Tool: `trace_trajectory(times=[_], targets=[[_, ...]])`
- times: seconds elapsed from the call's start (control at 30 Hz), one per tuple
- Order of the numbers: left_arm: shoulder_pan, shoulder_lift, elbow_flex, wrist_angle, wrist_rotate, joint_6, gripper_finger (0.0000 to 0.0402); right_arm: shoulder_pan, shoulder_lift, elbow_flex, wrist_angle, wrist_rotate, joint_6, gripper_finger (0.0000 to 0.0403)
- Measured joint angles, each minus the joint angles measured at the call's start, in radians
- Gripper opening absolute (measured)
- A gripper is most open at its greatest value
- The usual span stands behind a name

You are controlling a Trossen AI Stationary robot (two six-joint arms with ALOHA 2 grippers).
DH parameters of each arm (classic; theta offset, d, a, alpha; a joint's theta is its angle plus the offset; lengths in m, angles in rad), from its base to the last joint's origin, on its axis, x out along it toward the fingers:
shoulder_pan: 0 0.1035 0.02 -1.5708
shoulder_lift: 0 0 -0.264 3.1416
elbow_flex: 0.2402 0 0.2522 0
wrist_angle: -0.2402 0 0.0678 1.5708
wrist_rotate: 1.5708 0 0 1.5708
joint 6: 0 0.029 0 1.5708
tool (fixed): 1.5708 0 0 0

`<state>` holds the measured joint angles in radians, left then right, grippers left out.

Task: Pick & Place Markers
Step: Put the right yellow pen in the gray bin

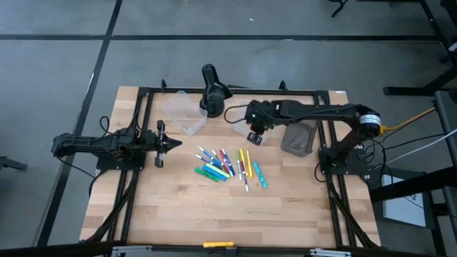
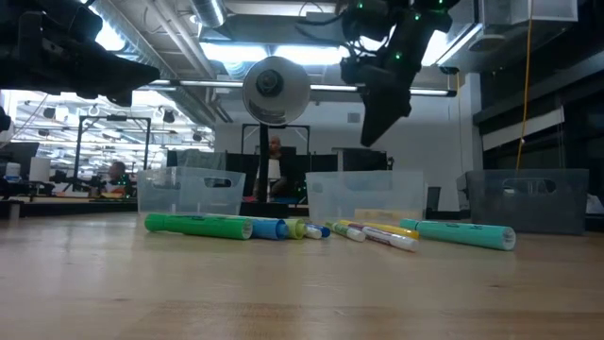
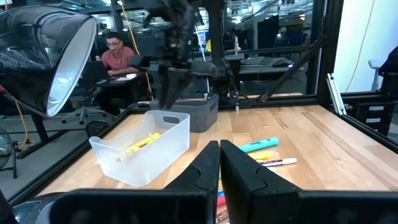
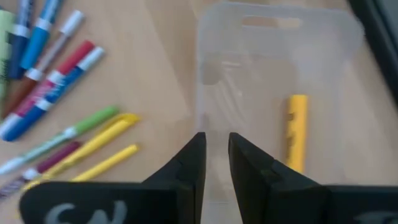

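Several markers (image 1: 228,165) in mixed colours lie loose on the wooden table's middle; the low view shows the markers (image 2: 330,229) in a row. One yellow marker (image 4: 296,127) lies inside a clear tub (image 4: 280,74) at the far side. My right gripper (image 1: 255,137) hangs high above the table between the tub and the loose markers, slanting down. In its wrist view my right gripper (image 4: 216,140) shows a narrow gap with nothing in it. My left gripper (image 1: 175,144) rests level at the table's left, and the wrist view shows my left gripper (image 3: 219,149) shut and bare.
A black desk lamp (image 1: 213,89) stands at the far edge beside the clear tub (image 1: 187,114). A grey bin (image 1: 298,138) sits at the right under my right arm. A black frame (image 1: 143,93) runs round the table. People sit at desks in the room beyond (image 3: 115,53).
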<state>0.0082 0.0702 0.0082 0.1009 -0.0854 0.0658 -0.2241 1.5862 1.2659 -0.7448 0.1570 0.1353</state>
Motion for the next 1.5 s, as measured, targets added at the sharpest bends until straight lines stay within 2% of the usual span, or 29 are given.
trace_trajectory(times=[0.87, 1.17, 1.5], targets=[[0.0, 0.0, 0.0, 0.0, 0.0, 0.0, 0.0009, 0.379, 0.0, 0.0, -0.011, 0.008, 0.556, 0.0069], [0.0, 0.0, 0.0, 0.0, 0.0, 0.0, 0.0012, 0.457, 0.015, 0.0, -0.126, 0.016, 0.756, 0.0069], [0.0, 0.0, 0.0, 0.0, 0.0, 0.0, 0.0008, 0.492, 0.075, 0.0, -0.125, 0.015, 0.809, 0.0069]])
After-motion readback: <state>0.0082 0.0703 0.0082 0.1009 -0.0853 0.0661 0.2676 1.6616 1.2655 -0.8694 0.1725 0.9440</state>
